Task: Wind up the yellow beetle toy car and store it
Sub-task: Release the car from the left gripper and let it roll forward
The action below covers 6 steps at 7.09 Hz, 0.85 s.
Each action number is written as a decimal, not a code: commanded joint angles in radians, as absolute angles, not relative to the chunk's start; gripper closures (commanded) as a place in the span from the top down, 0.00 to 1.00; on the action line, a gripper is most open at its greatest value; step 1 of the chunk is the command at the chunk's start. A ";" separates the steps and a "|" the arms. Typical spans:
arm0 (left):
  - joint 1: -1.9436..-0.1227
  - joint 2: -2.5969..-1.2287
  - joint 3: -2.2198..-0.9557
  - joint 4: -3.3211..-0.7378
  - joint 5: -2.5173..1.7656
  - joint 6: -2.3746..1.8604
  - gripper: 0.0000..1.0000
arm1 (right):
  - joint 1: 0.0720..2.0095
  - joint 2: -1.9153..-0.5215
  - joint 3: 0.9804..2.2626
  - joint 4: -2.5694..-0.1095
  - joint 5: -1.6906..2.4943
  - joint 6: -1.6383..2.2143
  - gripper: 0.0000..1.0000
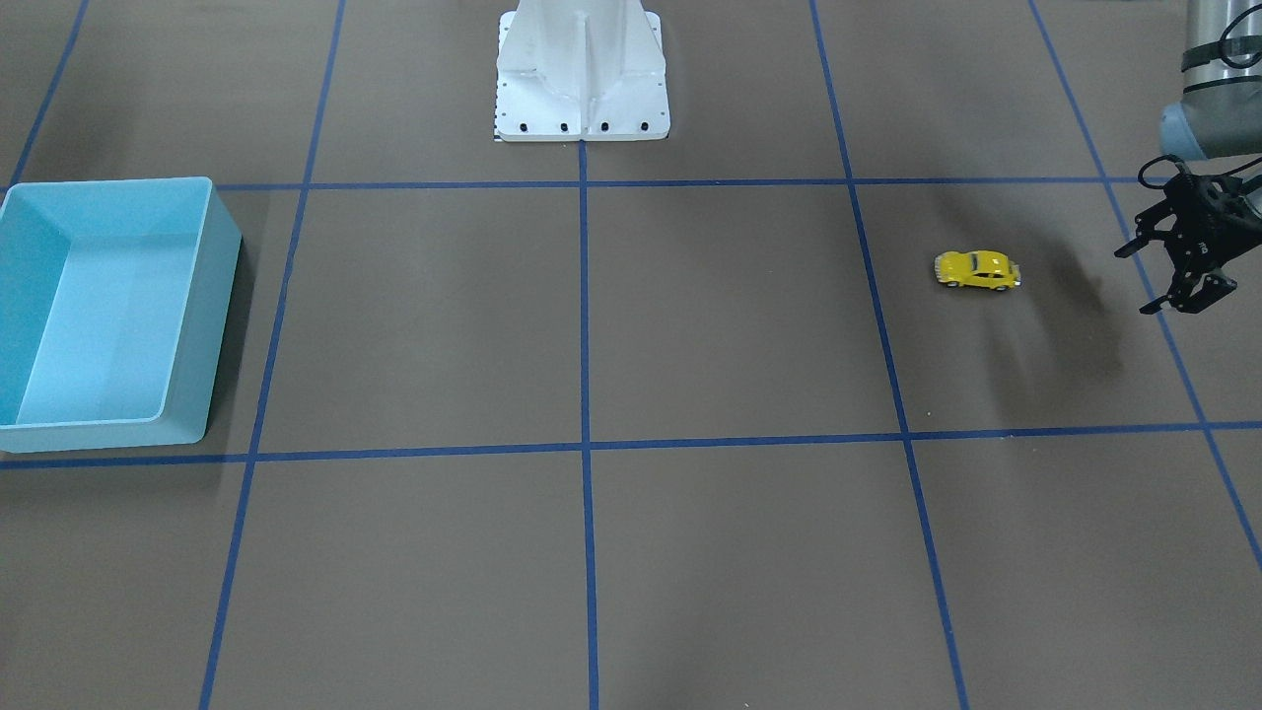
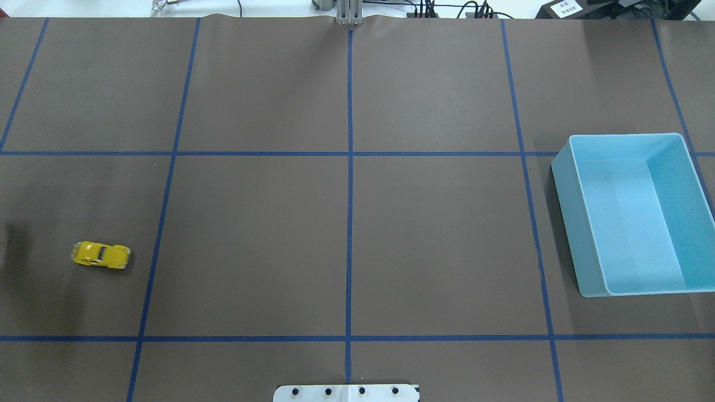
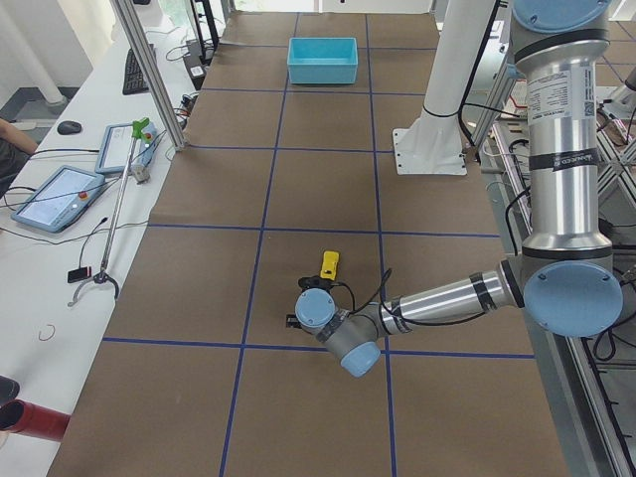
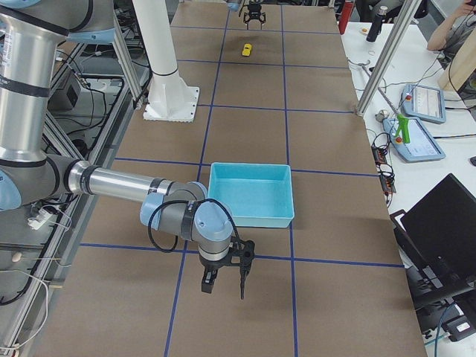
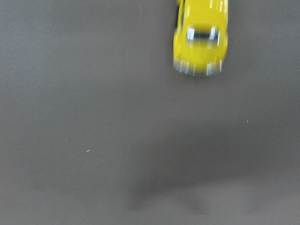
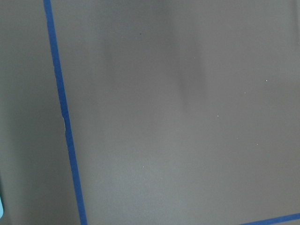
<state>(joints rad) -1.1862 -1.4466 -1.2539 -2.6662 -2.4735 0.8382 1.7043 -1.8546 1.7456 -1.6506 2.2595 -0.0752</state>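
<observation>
The yellow beetle toy car (image 1: 976,269) stands on its wheels on the brown table mat, on the robot's left side. It also shows in the overhead view (image 2: 101,255) and, blurred, at the top of the left wrist view (image 5: 200,35). My left gripper (image 1: 1152,282) is open and empty. It hangs above the mat a little to the outside of the car and does not touch it. My right gripper (image 4: 222,279) shows only in the exterior right view, beside the light blue bin (image 4: 249,195); it is open.
The light blue bin (image 2: 570,223) is empty and stands on the robot's right side, far from the car. The white robot base (image 1: 582,79) stands at the middle of the robot's edge. Blue tape lines divide the mat into squares.
</observation>
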 commanded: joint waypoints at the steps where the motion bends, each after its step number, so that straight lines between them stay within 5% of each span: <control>1: -1.187 -1.450 -1.256 -2.658 -2.471 0.835 1.00 | 1.704 -1.855 1.746 -1.651 2.260 -0.075 1.00; 6: -1.198 -1.459 -1.411 -2.374 -2.457 0.833 1.00 | 1.704 -1.853 1.746 -1.649 2.260 -0.075 1.00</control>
